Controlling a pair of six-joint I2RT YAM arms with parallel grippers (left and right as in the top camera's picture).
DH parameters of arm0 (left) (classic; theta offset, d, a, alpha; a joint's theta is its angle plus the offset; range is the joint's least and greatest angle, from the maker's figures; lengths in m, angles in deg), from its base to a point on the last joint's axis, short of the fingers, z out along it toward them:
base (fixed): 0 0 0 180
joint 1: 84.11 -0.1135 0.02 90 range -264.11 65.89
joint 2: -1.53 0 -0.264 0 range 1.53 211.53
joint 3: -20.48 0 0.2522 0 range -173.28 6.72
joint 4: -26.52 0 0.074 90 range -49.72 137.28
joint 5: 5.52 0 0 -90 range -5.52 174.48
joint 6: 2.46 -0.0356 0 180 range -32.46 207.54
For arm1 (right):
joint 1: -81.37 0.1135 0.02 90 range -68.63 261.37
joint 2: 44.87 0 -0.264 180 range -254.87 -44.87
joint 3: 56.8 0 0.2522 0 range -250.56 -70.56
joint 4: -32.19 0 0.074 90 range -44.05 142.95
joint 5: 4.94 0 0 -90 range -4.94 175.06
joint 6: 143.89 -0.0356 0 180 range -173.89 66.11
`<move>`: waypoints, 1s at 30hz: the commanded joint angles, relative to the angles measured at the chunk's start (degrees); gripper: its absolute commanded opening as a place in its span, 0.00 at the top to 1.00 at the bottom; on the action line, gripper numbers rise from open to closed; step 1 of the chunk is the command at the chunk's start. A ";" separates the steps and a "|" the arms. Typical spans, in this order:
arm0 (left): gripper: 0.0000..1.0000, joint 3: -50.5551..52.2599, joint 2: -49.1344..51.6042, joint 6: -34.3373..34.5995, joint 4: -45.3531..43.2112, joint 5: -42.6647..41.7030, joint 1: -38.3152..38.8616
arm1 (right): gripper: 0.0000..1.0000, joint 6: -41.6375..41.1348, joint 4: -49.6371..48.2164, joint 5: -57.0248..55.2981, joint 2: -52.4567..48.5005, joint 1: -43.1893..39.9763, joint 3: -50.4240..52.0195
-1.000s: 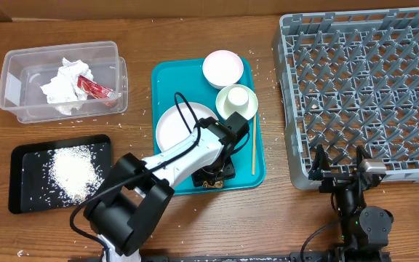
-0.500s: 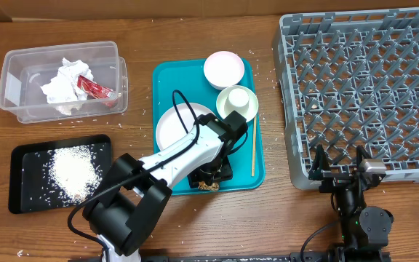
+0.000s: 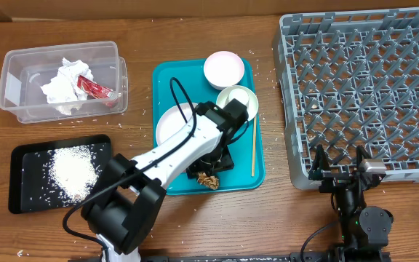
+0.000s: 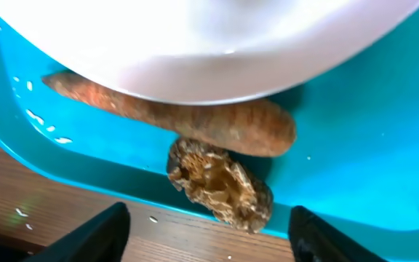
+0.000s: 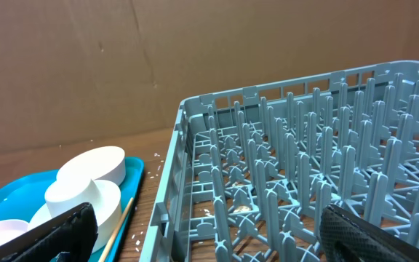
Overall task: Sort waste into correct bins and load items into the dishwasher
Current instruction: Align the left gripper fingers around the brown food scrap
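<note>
Left gripper is hanging low over the near edge of the large teal plastic tray. Its two dark fingers are standing wide apart and gripping nothing.

Brown crumbly food lump is lying on the teal tray, between and just ahead of those fingers. It is touching the orange carrot-like food stick behind it. The stick is running partly out of sight behind the rim of the large flat white round plate.

Pale pink bowl is sitting at the tray's far end, with the small pale green bowl just beside it. A thin wooden stick is lying along the tray's right side.

Clear rectangular plastic tub, far left, is holding the crumpled white paper napkin and the small red foil wrapper. Shallow black rectangular tray, nearer the robot, is carrying white rice.

Right gripper is sitting at the near edge of the large square grey plastic dish rack. Its fingers are spread fully and empty.
</note>
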 commanded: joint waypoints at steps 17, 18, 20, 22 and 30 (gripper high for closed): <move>0.07 10.47 -0.48 -2.47 -12.72 -5.79 1.22 | 0.00 0.37 -0.37 -0.55 0.46 0.31 0.59; 0.09 10.47 -0.48 -2.47 -12.72 -5.79 1.22 | 0.00 0.37 -0.37 -0.55 0.46 0.31 0.59; 0.18 10.47 -0.48 -2.47 -12.74 -5.79 1.22 | 0.00 0.37 -0.37 -0.55 0.46 0.31 0.59; 0.25 10.47 -0.48 -2.51 -13.16 -5.79 1.22 | 0.00 0.37 -0.37 -0.55 0.46 0.31 0.59; 0.34 10.38 -0.48 -2.71 -13.09 -5.77 1.18 | 0.00 0.37 -0.37 -0.55 0.46 0.31 0.59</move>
